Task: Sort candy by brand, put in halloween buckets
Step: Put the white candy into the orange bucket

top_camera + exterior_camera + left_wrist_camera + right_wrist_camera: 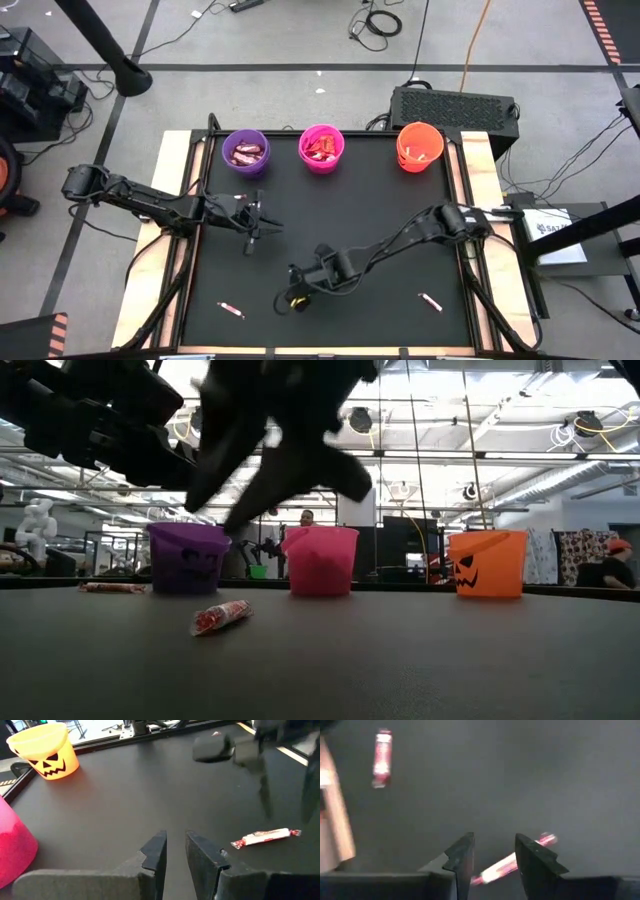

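Hovering right end effector (492,852) over candy (512,860)

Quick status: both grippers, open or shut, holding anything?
Left gripper: open a little, empty, above the mat.
Right gripper: open, holding nothing, a pink-striped candy stick lies between its fingers.

Purple bucket (245,152); magenta bucket (321,148); orange bucket (419,146), black jack-o'-lantern face; black mat (330,240).

It was a big robot lab. Cables (380,22) lay on the grey floor behind the table (330,260). Beyond the table, bright ceiling lights (590,422) hung over desks, a white robot (38,525) and seated people (606,565).
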